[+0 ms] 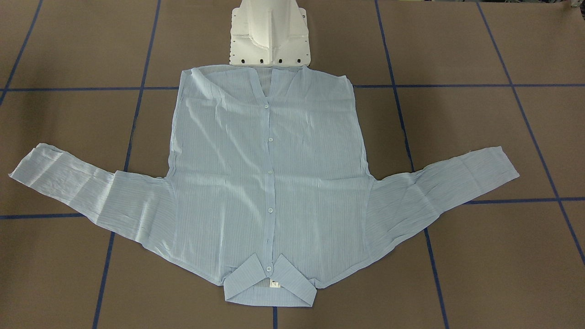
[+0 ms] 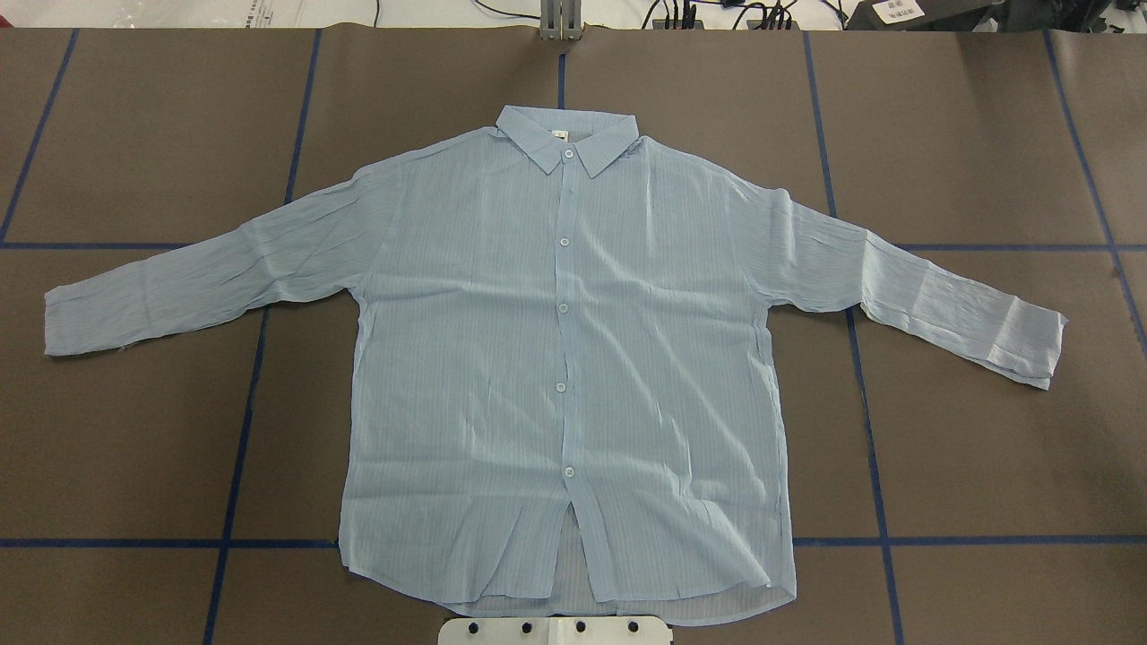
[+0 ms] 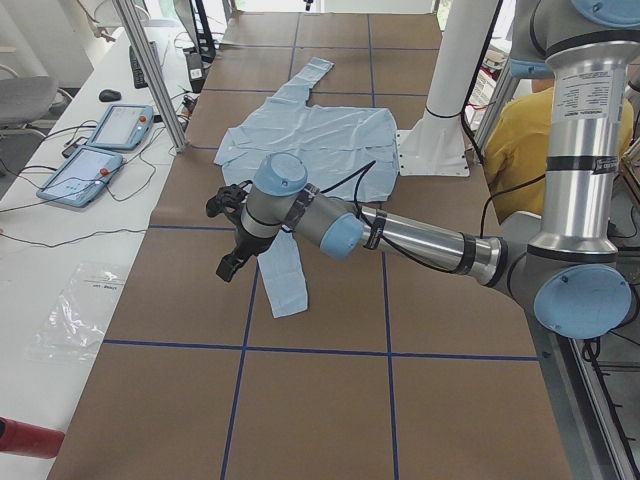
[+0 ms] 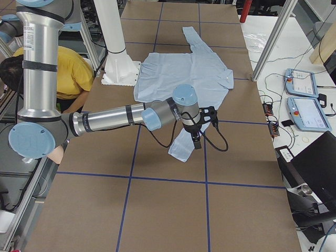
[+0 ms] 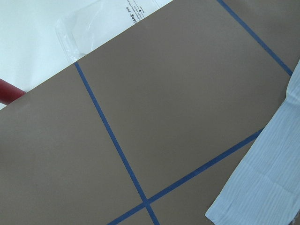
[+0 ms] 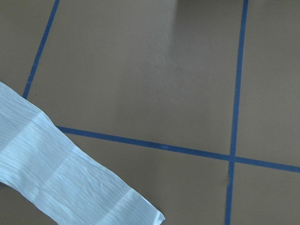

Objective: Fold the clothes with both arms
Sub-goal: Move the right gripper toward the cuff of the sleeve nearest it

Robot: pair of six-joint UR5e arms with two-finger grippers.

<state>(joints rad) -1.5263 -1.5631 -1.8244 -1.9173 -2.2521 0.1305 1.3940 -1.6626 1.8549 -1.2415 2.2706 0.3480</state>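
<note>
Although both arms were extended over the work area, the shirt [image 2: 564, 358] lay fully spread, buttoned and front side up on the surface [image 2: 986, 466], so no fold was judged complete. In the overhead view the collar [image 2: 566, 148] pointed to 12 o'clock and the hem sat at 6 o'clock, at the edge of the pedestal base [image 2: 556, 630]. The left sleeve [image 2: 179, 287] ran out toward 9 o'clock and the right sleeve [image 2: 950, 300] toward 3 o'clock, both flat and wrinkled. The left arm [image 3: 400, 232] reached across the left sleeve, with the left fingers [image 3: 228, 268] above the bare mat beyond the cuff. The right arm [image 4: 115, 118] was posed likewise, with the right fingers [image 4: 197, 142] over the bare mat beyond the right cuff. Only the side views showed either set of fingers, which stood apart and did not touch the cloth. Each wrist view showed a cuff end lying on the surface among blue tape lines [image 5: 112, 140]. The whole sequence was judged outstanding: sleeves inward, then body folded.
</note>
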